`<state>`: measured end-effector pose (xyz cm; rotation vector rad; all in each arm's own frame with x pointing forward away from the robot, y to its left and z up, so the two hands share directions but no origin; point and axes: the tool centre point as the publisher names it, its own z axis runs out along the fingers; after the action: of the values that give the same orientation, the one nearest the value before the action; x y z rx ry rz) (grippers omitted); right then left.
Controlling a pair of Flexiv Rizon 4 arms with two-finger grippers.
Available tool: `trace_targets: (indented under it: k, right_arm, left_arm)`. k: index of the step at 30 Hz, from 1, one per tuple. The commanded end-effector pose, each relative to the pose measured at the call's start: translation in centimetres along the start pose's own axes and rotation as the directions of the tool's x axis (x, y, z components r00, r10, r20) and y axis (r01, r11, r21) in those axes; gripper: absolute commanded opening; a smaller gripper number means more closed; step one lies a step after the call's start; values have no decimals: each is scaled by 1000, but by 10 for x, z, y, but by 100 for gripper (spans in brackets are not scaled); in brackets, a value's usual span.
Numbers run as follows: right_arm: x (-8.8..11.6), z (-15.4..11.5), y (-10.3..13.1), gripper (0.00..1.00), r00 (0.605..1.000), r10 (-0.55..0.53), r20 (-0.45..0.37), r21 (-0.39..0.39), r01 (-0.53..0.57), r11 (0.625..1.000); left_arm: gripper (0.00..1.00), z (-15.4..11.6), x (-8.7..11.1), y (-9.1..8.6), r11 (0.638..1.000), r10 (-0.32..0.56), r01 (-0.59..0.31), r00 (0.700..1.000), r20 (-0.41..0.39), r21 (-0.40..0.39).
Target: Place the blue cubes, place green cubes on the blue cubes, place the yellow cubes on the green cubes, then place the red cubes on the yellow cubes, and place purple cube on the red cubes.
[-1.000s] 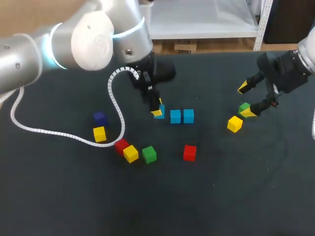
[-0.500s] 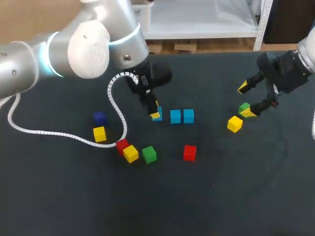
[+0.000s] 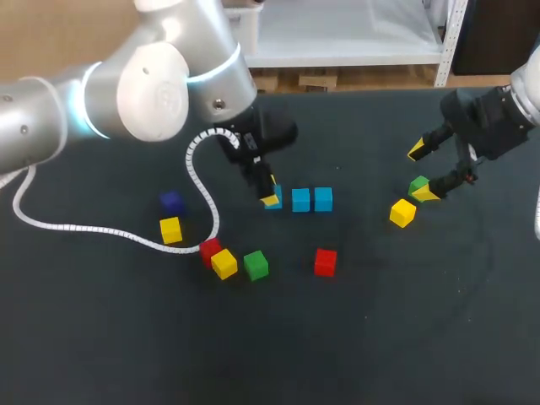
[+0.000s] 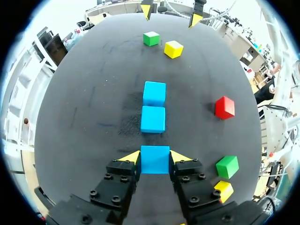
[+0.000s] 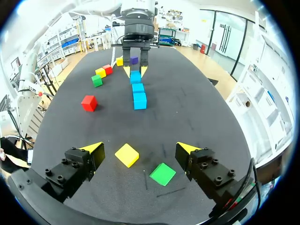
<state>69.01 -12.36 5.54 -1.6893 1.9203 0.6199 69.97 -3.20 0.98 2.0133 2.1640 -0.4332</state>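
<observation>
The left hand (image 4: 155, 158) is clamped on a blue cube (image 4: 155, 164) near the middle of the bench (image 4: 84, 108). A second blue cube (image 4: 153, 119) and a third blue cube (image 4: 154, 93) lie in line just ahead. The right hand (image 5: 139, 148) hangs wide open toward the bench's right edge, over a yellow cube (image 5: 127, 154) and a green cube (image 5: 162, 174).

Two blue cubes (image 4: 153, 119) stand just ahead of the left end effector (image 4: 155, 157)

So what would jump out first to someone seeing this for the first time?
First, the line of blue in the middle of the table: the left gripper is shut on the nearest blue cube, in a row with the other two blue cubes ahead of it. Next, towards the right side, the right gripper hangs open, with a yellow cube and a green cube between its fingers.
</observation>
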Motion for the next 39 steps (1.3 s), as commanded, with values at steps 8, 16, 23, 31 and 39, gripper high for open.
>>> trace_targets:
  k: [8,16,23,31,39]
  right_arm:
    - [0,0,-1,100,1000,-1,3,-1,1,1000]
    - [0,0,-1,100,1000,-1,3,-1,1,1000]
    - [0,0,-1,100,1000,-1,3,-1,1,1000]
    - [0,0,-1,100,1000,-1,3,-1,1,1000]
    - [0,0,-1,100,1000,-1,3,-1,1,1000]
  left_arm:
    - [0,5,-3,2,1000,2,-2,1000,3,8]
    - [0,8,-4,2,1000,2,-2,1000,10,17]
    - [0,10,-4,0,1000,2,-2,1000,8,22]
    - [0,12,0,2,1000,0,0,1000,3,25]
    - [0,12,0,5,1000,-3,3,1000,3,23]
